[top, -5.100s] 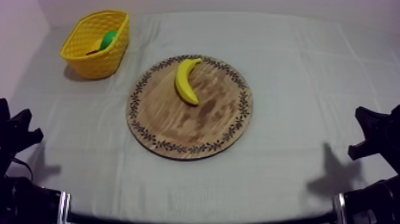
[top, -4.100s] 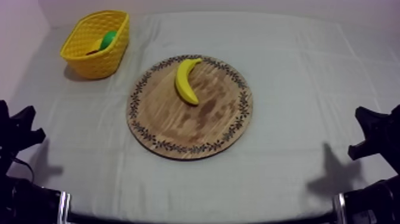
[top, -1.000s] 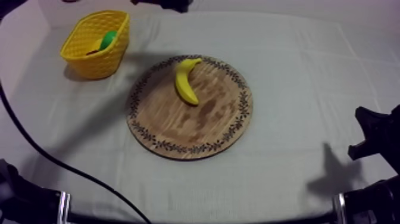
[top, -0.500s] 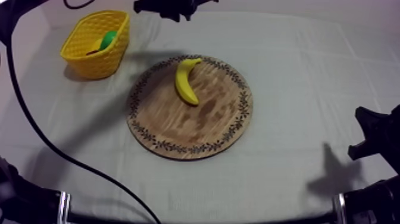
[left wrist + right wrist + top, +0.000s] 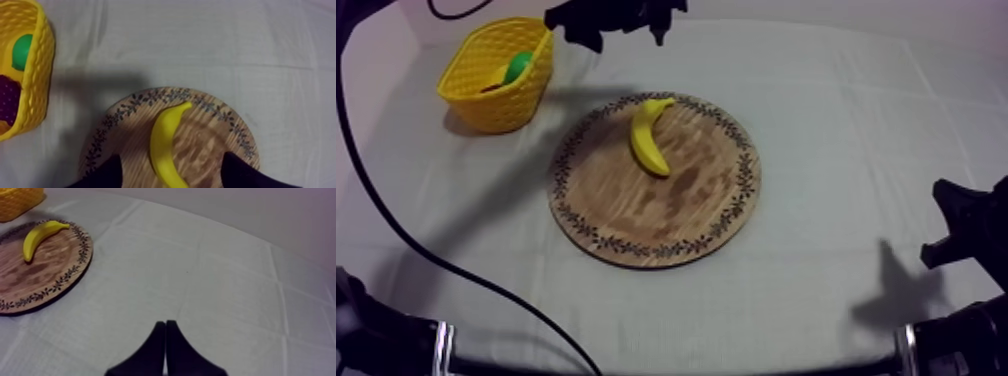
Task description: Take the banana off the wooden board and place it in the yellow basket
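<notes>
The yellow banana lies curved on the upper left part of the round wooden board. My left gripper hangs over the cloth just beyond the board's far rim, open and holding nothing. From its wrist camera the two fingers stand wide apart above the banana and the board. The yellow basket stands at the far left, close beside that gripper. My right gripper rests low at the right edge; its fingers lie together as a narrow wedge.
The basket holds a green pear and purple grapes. Bare cloth stretches to the right of the board, between it and my right gripper. A black cable loops across the left of the table.
My left arm has left its low resting place and come in at the upper left. Over the last second its gripper has moved toward the board's far rim and opened. The right arm has not moved.
</notes>
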Robot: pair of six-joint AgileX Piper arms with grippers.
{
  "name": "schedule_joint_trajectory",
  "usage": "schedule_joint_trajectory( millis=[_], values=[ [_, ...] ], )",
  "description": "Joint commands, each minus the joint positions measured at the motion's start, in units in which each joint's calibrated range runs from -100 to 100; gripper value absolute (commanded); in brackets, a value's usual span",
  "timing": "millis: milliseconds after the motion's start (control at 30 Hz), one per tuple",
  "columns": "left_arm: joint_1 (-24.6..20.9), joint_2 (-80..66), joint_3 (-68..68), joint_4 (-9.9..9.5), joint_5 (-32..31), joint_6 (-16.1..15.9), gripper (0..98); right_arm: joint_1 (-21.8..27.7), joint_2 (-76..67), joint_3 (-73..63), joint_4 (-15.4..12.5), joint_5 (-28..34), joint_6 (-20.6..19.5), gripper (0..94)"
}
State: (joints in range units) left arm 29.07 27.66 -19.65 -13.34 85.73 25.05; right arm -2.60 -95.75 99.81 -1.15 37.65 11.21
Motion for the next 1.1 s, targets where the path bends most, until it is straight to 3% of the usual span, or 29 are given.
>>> schedule_joint_trajectory(
  millis=[0, 567, 1067],
  values=[
    [-0.04, -0.04, 1.17, 0.25, -0.09, -0.12, 74.5, 0.0, 0.0, -0.03, 0.0, 0.01, 0.0, 0.3],
    [-1.46, 6.57, 10.99, 4.71, -8.77, -0.42, 73.4, 0.0, 0.0, -0.03, 0.0, 0.01, 0.04, 0.3],
    [-1.14, 15.09, 6.67, 6.25, -9.63, -1.06, 71.8, 0.0, 0.0, -0.03, 0.0, 0.01, 0.05, 0.3]
  ],
)
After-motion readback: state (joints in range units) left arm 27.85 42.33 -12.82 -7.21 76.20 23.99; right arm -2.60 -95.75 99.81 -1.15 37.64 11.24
